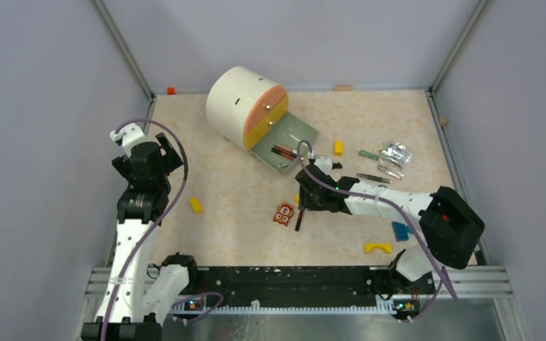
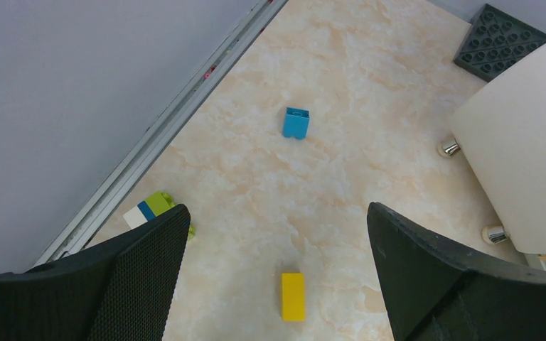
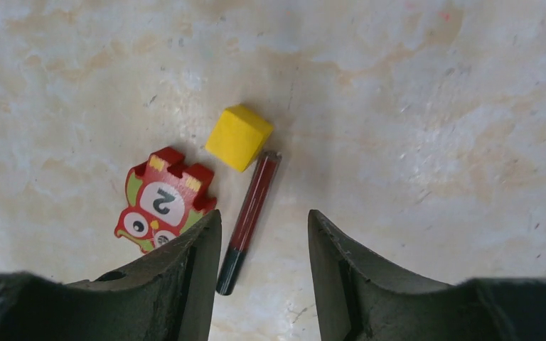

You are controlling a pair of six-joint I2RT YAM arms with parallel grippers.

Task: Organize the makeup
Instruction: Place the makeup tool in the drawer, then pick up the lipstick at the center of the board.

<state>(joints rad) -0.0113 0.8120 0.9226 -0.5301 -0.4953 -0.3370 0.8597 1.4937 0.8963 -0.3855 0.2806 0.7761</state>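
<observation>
Well, spotted "2" on owl toy; found right tool released over red stick, left tool gaping.

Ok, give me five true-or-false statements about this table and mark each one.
1. The slim dark red stick with a black end lies flat on the marble-patterned table. True.
2. The right gripper is clamped on that stick. False: its jaws stand open, the stick unheld.
3. The flat red owl figure bears a 5. False: a 2.
4. The green bottom drawer of the white round cabinet is pulled out. True.
5. The left gripper holds a yellow brick. False: open and empty; the yellow brick lies on the table.
</observation>
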